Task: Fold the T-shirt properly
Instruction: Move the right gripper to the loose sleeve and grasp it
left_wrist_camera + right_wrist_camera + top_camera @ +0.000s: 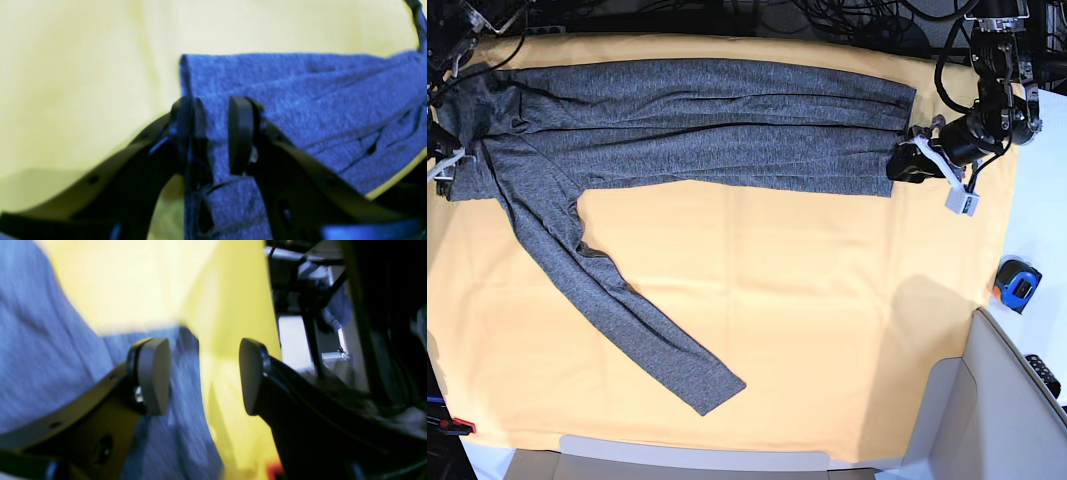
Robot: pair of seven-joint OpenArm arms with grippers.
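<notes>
We see the T-shirt [697, 125] lying along the far edge of the yellow-orange cloth [827, 300], body folded into a long band, one long sleeve trailing toward the cloth's near edge. The left gripper [211, 133] straddles the hem corner, its jaws a little apart with fabric between them, apparently not yet pinched. The right gripper [200, 373] hangs wide apart, empty, over the shirt's other end. We judge both should close fully on all layers before lifting, since this soft, wrinkly heathered knit slips and sags easily.
</notes>
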